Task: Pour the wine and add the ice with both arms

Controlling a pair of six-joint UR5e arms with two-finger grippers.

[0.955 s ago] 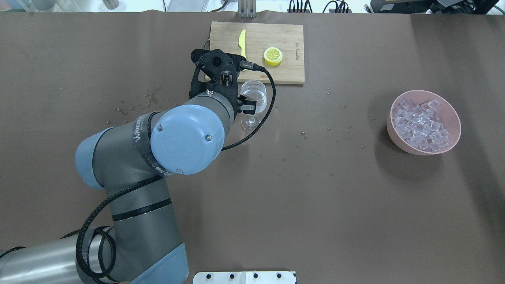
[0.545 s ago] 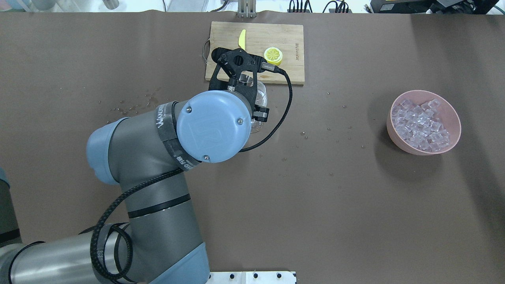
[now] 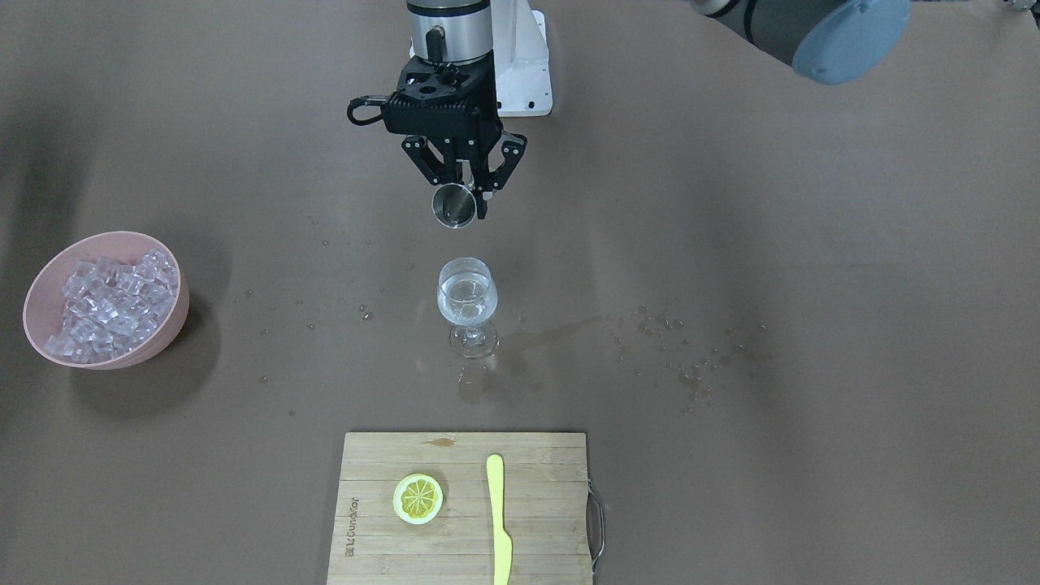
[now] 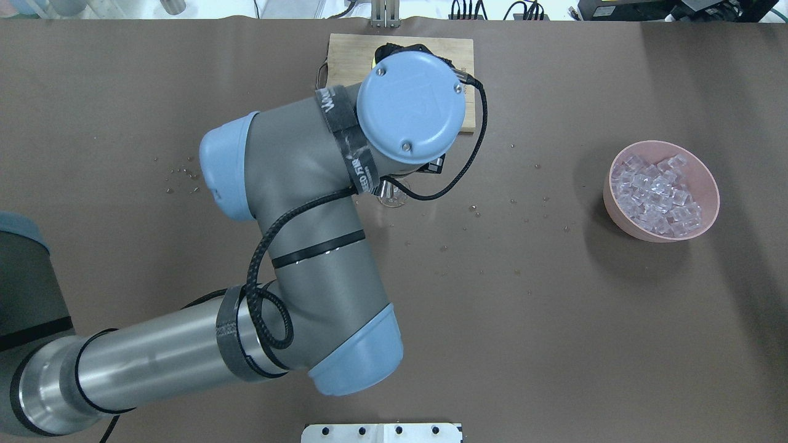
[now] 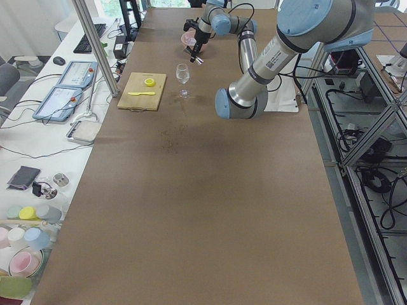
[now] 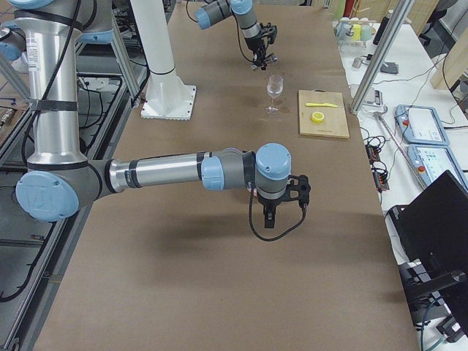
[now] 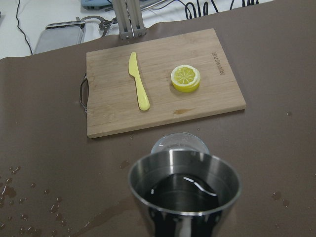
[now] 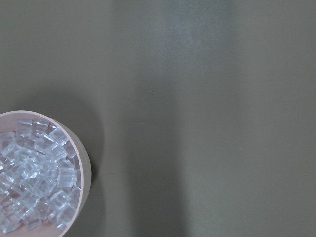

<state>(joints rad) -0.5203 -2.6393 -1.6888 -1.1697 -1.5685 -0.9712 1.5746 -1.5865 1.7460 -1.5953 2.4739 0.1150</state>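
We judge the clear, water-like wine point(image 3: 465, 299), in the fragile stemmed glass point(image 3: 474, 340) on the brown table point(image 3: 731, 203), sloshy and best moved by its vessel's stem, while the left gripper point(image 3: 465, 195) clamps a small steel cup point(image 3: 454, 210) raised nearby, and whether the right gripper point(image 6: 270, 213) is parted we cannot tell.

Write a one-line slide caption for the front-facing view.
Left arm, jaws gripping a steel cup raised near the wine glass; ice and cutting board nearby.
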